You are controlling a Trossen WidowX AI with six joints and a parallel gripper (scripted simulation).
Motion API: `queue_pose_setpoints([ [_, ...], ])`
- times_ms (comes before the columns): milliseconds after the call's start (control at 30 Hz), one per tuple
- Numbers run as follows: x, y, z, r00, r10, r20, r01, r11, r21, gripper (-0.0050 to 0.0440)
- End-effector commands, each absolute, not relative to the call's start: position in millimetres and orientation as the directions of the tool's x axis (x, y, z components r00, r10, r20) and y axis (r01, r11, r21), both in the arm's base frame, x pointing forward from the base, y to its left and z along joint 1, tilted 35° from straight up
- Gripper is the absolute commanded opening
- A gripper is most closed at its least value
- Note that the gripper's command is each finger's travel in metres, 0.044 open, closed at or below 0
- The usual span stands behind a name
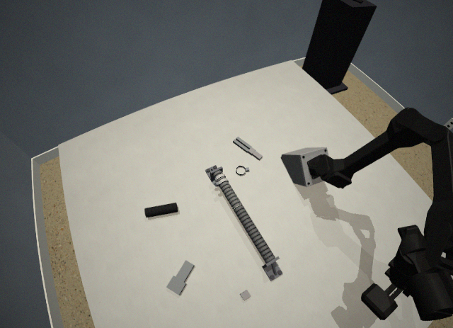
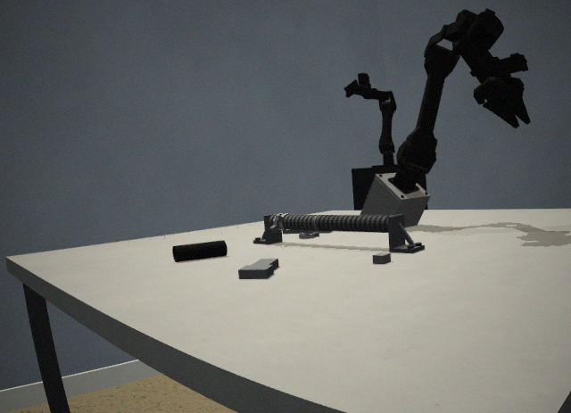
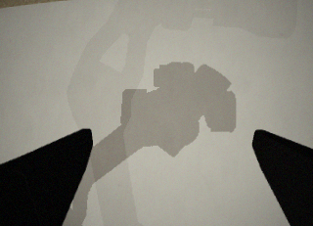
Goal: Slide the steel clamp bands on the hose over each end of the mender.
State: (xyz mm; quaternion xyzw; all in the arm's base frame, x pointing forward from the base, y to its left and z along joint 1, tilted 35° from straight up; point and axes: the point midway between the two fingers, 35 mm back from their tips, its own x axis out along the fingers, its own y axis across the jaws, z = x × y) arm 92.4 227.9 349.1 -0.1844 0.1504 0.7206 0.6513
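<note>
A dark ribbed hose [image 1: 244, 219] lies diagonally mid-table, held in a small stand at each end [image 1: 214, 171] [image 1: 272, 271]. It also shows in the exterior view [image 2: 334, 222]. One steel band [image 1: 220, 179] sits close to the far stand. A thinner band [image 1: 236, 206] sits about a third of the way along the hose. The mender is hidden inside. My gripper [image 2: 514, 116] is open and empty, high above the table's right side and far from the hose. In the wrist view my gripper [image 3: 173, 137] shows both fingers wide apart over bare table and the arm's shadow.
On the table lie a loose ring [image 1: 241, 170], a grey keyed plate [image 1: 247, 147], a black cylinder [image 1: 161, 209], a grey flat plate [image 1: 180, 278] and a small grey square [image 1: 245, 295]. The arm's grey base [image 1: 305, 165] stands right of the hose. A black tower [image 1: 338, 39] stands at the far corner.
</note>
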Motion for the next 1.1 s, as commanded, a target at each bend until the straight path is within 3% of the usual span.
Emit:
queue_pose_setpoints([
  [0,153,222,307,-0.011,0.851,-0.526,-0.983,0.088,0.163,0.0440],
  [100,160,220,303,0.006,0.842,-0.540,-0.972,0.132,0.196,0.0440],
  [133,162,220,301,0.032,0.818,-0.575,-0.922,0.246,0.298,0.0440],
  [300,205,199,269,0.084,0.778,-0.622,-0.774,0.444,0.452,0.0440],
  [600,255,156,222,0.139,0.698,-0.703,-0.339,0.700,0.628,0.0440],
  [667,255,156,222,0.139,0.698,-0.703,-0.339,0.700,0.628,0.0440],
  [700,259,150,216,0.142,0.679,-0.720,-0.191,0.733,0.653,0.0440],
  [1067,294,69,150,0.149,0.602,-0.785,0.446,0.667,0.596,0.0440],
])
